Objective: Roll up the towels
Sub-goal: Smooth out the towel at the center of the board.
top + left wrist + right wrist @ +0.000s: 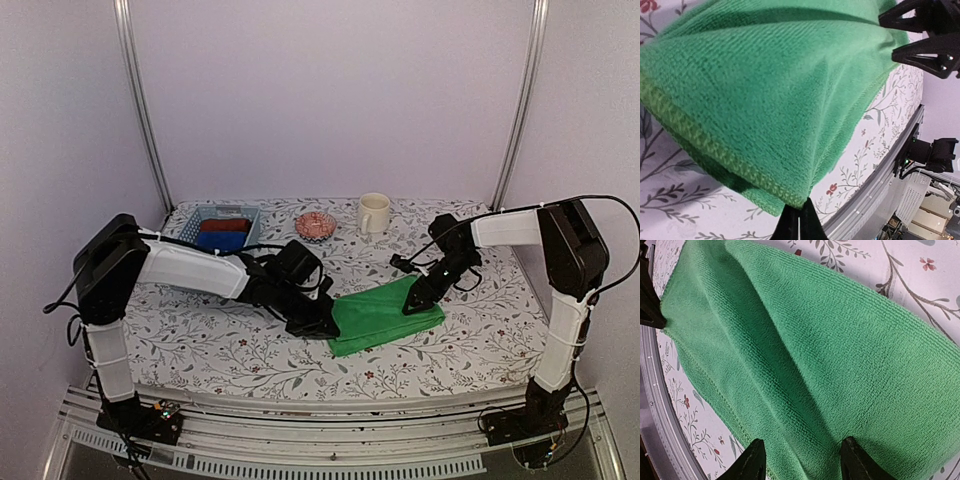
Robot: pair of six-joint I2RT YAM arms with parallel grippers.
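At tabletop centre: green towel [383,316] lies folded.
Left tool [322,327]: pinching its left edge.
Right tool [413,304]: spread over its right half.
Risk: uneven pulling could skew the roll.

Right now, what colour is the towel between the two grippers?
Plain bright green towel, no print; the right wrist view shows it best.

Green towel [378,315] lies folded (perhaps doubled) mid-table.
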